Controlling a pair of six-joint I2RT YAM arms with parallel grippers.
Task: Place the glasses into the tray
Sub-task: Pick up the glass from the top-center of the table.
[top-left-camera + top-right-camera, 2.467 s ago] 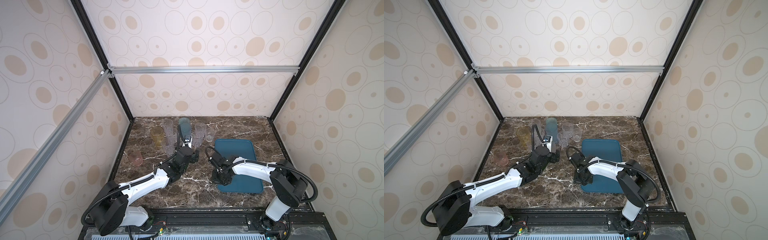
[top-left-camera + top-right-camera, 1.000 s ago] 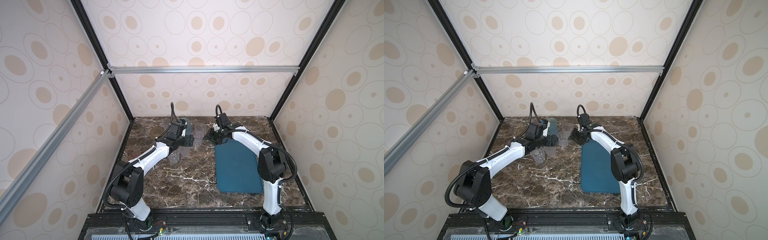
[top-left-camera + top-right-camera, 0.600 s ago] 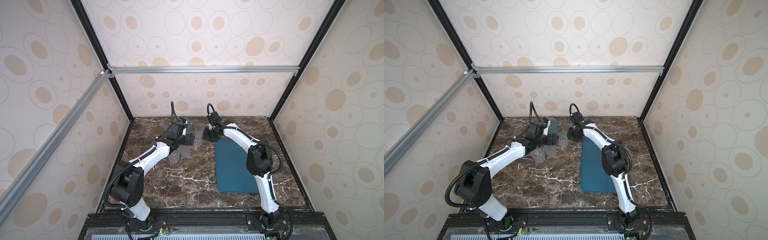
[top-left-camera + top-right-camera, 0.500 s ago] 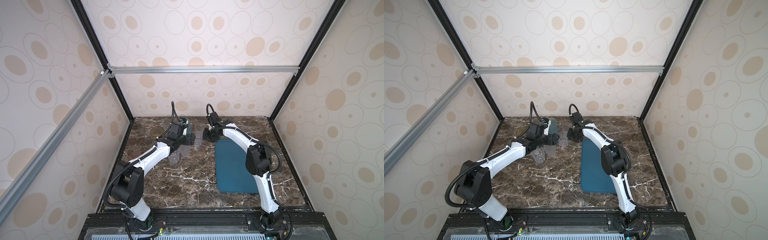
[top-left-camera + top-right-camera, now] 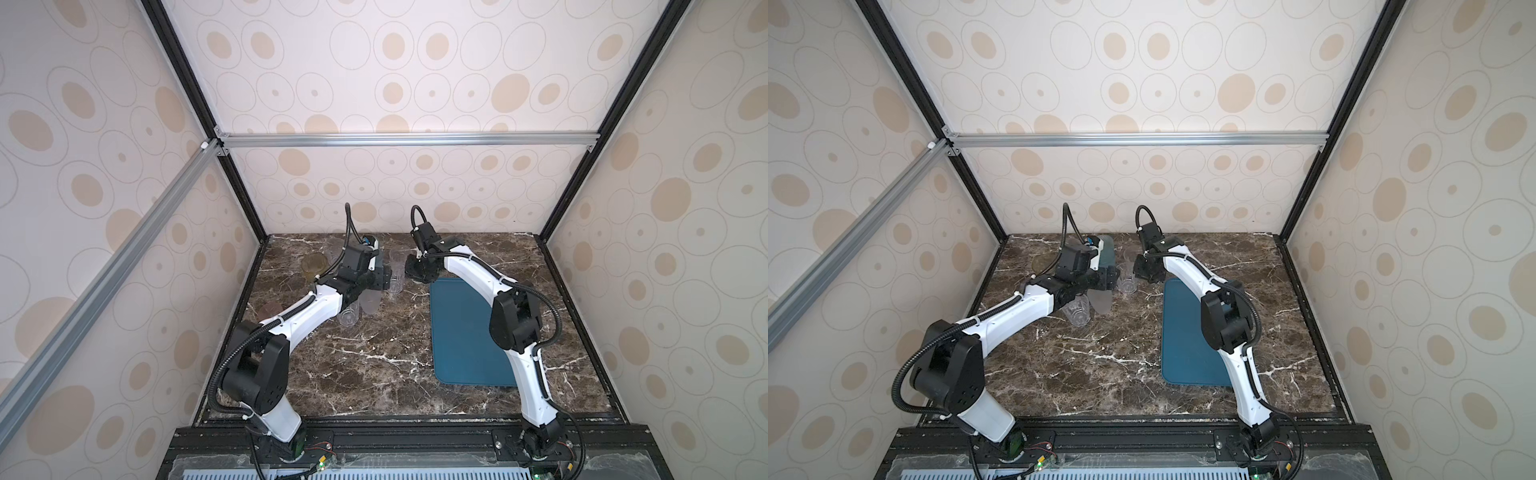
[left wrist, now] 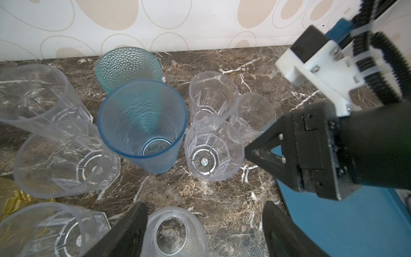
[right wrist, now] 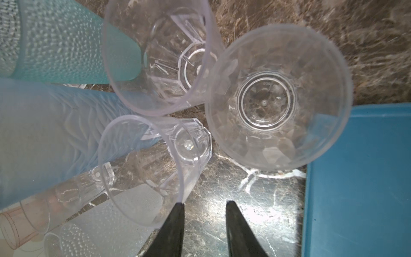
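Glasses (image 6: pixel 142 124) crowd the far desk (image 5: pixel 374 374); none visible in the tray (image 5: pixel 465 332) just right. Left hand (image 6: pixel 204 204), spread wide, straddles a frosted glass (image 6: pixel 175 233), probably to clear it. Right hand (image 7: pixel 205 202), narrow and empty, touches a clear tumbler (image 7: pixel 142 169) at its rim.

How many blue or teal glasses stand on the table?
2. The dimpled teal glass stands close to the back wall; the smoother blue glass stands beside it, farther from the wall. More may be hidden.
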